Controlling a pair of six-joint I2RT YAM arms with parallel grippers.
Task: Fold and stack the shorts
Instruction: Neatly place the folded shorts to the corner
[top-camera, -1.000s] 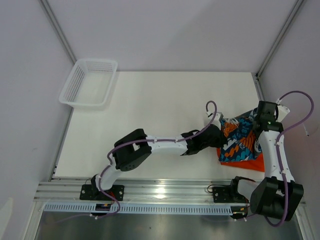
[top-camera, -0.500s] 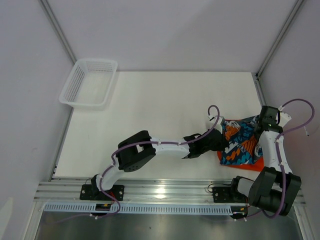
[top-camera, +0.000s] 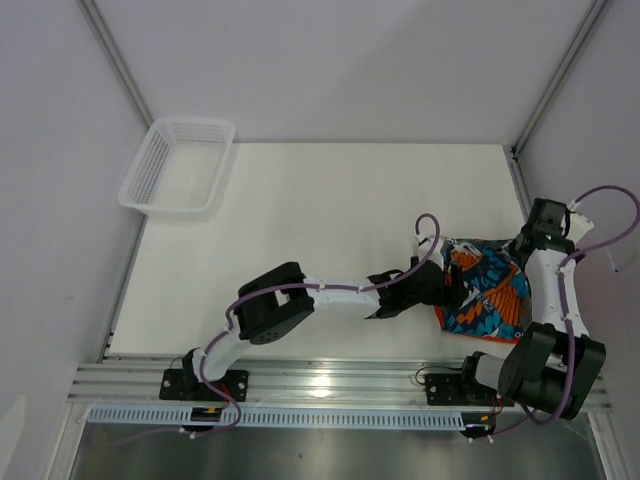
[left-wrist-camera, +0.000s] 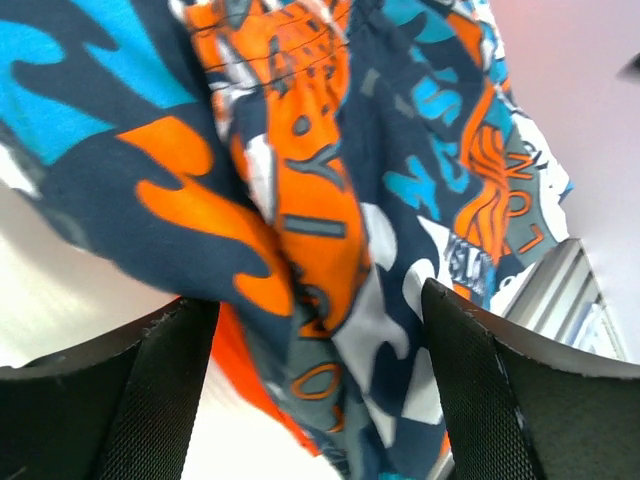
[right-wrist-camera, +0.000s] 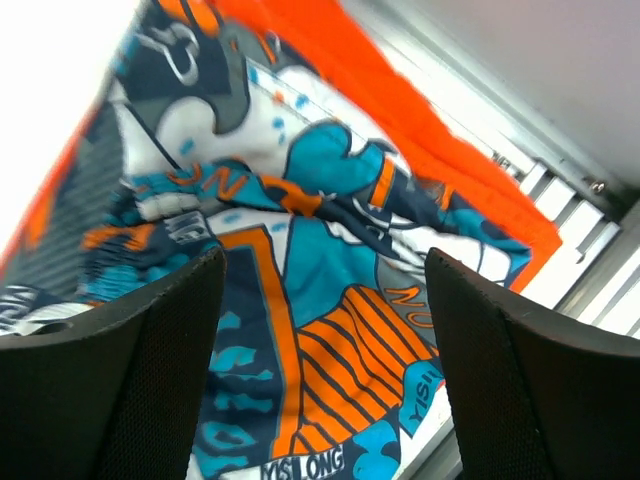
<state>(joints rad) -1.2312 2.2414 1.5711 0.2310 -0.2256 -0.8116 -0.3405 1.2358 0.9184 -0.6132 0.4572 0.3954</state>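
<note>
Seen from above, the printed shorts (top-camera: 487, 292) lay bunched at the right near corner of the white worktop (top-camera: 320, 220), covering the orange shorts (right-wrist-camera: 440, 160) almost wholly; the tips of the left gripper (top-camera: 452, 287) and right gripper (top-camera: 524, 252) were hard to make out against the cloth. Only the wrist views showed each gripper released, fingers spread wide over the printed fabric; contact with it could not be determined. A white mesh basket (top-camera: 176, 166) sat at the far left corner, well apart; pale walls enclosed the worktop; an aluminium rail (top-camera: 330, 378) ran along its near edge.
</note>
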